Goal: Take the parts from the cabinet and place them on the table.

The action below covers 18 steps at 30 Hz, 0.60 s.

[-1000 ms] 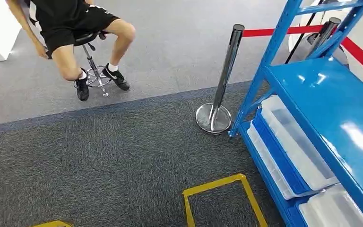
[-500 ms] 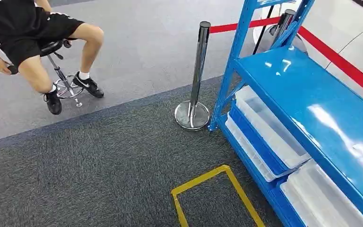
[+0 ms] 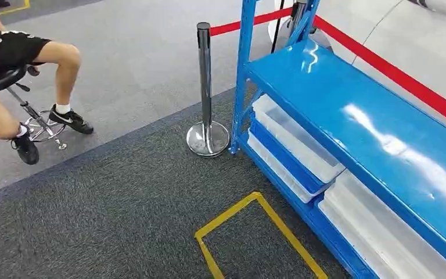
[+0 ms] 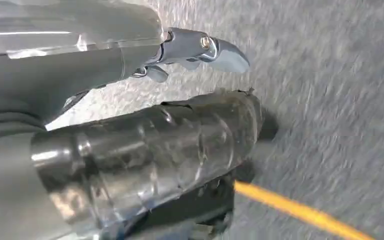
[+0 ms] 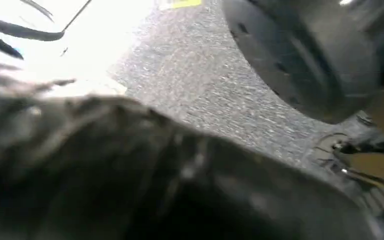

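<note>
The room is bright and evenly lit from overhead. White glare streaks lie along the glossy blue shelf (image 3: 348, 110), and the chrome post (image 3: 205, 87) catches highlights; shadows on the carpet (image 3: 122, 203) stay soft and faint. The head view is fairly sharp. The left wrist view shows streaked carpet blur and a smeared yellow line (image 4: 300, 210). The right wrist view is heavily blurred, dark up close, with a blown-out white patch in one corner.

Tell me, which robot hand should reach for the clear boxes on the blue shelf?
Probably the right robot hand: the blue metal shelving rack with clear plastic bins stands on the robot's right in the head view. The left robot hand hangs over grey carpet, on the side away from the rack.
</note>
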Each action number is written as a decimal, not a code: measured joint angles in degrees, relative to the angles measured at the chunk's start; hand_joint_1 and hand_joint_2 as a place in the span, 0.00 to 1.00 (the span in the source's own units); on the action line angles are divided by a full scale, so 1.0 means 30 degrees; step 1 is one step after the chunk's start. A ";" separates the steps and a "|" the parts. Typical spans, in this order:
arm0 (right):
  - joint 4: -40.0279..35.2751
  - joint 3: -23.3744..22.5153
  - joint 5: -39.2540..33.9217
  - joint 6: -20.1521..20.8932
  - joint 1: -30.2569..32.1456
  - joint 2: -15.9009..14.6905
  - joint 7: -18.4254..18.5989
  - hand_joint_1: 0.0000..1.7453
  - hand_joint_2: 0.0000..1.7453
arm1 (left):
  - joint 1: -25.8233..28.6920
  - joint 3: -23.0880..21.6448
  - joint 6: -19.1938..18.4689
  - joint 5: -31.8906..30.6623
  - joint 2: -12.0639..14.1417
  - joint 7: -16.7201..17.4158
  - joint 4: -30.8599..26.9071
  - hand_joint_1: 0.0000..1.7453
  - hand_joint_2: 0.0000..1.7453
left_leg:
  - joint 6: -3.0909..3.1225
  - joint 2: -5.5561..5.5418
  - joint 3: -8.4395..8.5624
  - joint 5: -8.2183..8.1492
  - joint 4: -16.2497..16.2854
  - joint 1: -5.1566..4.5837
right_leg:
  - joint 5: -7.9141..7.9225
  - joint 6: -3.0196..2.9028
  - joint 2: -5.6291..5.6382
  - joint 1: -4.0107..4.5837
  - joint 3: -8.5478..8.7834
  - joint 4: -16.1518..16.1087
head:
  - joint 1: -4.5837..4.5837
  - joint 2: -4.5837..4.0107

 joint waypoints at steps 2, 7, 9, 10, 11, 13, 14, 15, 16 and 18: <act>-0.0044 0.0073 0.0022 0.0036 -0.0097 0.0138 0.0015 0.00 0.00 | -0.0020 0.0000 -0.0029 -0.0095 -0.0058 0.0138 0.0000 0.00 0.00 | -0.0112 -0.1681 -0.0910 -0.1407 0.2085 0.0104 | 0.0112 -0.0236 0.0382 0.0037 -0.0075 -0.0046 | -0.0022 0.0000; -0.0117 0.0124 -0.0008 0.0211 -0.0173 0.0269 -0.0021 0.00 0.00 | 0.0050 0.0000 -0.0524 -0.0152 -0.0051 0.0423 0.0000 0.00 0.00 | -0.0119 -0.2071 -0.2385 -0.1363 0.4651 0.0124 | 0.0113 -0.0265 0.1763 0.0113 -0.0144 0.0122 | -0.0015 0.0000; -0.0117 0.0124 -0.0059 0.0218 -0.0174 0.0269 -0.0051 0.00 0.00 | 0.0038 0.0000 -0.0751 -0.0218 0.0051 0.0430 0.0000 0.00 0.00 | 0.0007 -0.2708 -0.0917 0.0498 0.1242 0.0161 | 0.0037 -0.0165 0.2270 0.0081 -0.0153 0.0277 | -0.0015 0.0000; -0.0117 0.0124 -0.0066 0.0211 -0.0166 0.0291 -0.0066 0.00 0.00 | 0.0051 -0.0007 -0.0809 -0.0240 0.0138 0.0430 0.0000 0.00 0.00 | 0.0093 -0.3899 -0.0553 0.0348 0.0417 0.0201 | 0.0000 -0.0079 0.2470 0.0072 -0.0293 0.0347 | -0.0007 0.0000; -0.0124 0.0124 -0.0066 0.0218 -0.0214 0.0291 -0.0073 0.00 0.00 | 0.0029 -0.0007 -0.0860 -0.0248 0.0139 0.0430 0.0000 0.00 0.00 | 0.0089 -0.3824 -0.0533 0.0433 0.0192 0.0190 | -0.0003 0.0045 0.2686 0.0096 -0.0436 0.0504 | 0.0000 0.0000; -0.0124 0.0124 -0.0073 0.0218 -0.0103 0.0291 -0.0116 0.00 0.00 | -0.0042 -0.0007 -0.0860 -0.0255 0.0182 0.0430 0.0000 0.00 0.00 | 0.0171 -0.3437 -0.0588 0.0441 0.0261 0.0053 | 0.0129 0.0306 0.3049 -0.0037 -0.0572 0.0418 | -0.0015 0.0000; -0.0117 0.0124 -0.0080 0.0218 -0.0022 0.0284 -0.0124 0.00 0.00 | -0.0058 -0.0015 -0.0860 -0.0255 0.0190 0.0429 0.0000 0.00 0.00 | 0.0275 -0.3193 -0.0562 0.0502 0.0210 0.0048 | 0.0192 0.0441 0.3261 -0.0082 -0.0594 0.0338 | -0.0007 0.0000; -0.0117 0.0124 -0.0080 0.0211 0.0007 0.0240 -0.0124 0.00 0.00 | -0.0075 -0.0015 -0.0860 -0.0262 0.0160 0.0430 0.0000 0.00 0.00 | 0.0522 -0.2866 -0.0450 0.0681 -0.0144 0.0313 | 0.0087 0.0492 0.3209 -0.0046 -0.0620 0.0478 | -0.0029 0.0000; -0.0124 0.0131 -0.0132 0.0204 0.0048 0.0277 -0.0124 0.00 0.00 | -0.0090 -0.0022 -0.0867 -0.0277 0.0168 0.0422 0.0000 0.00 0.00 | 0.0640 -0.2637 -0.0396 0.0732 -0.0279 0.0224 | -0.0349 0.0526 0.2052 0.0080 -0.0842 0.1003 | 0.0022 0.0000; -0.0124 0.0131 -0.0189 0.0095 -0.0038 0.0277 -0.0124 0.00 0.00 | -0.0056 -0.0037 -0.0860 -0.0356 0.0168 0.0393 0.0000 0.00 0.00 | 0.0723 -0.2133 -0.0433 0.0757 -0.0289 0.0156 | -0.1869 0.0625 0.0913 0.0050 -0.2165 0.3669 | 0.0095 0.0000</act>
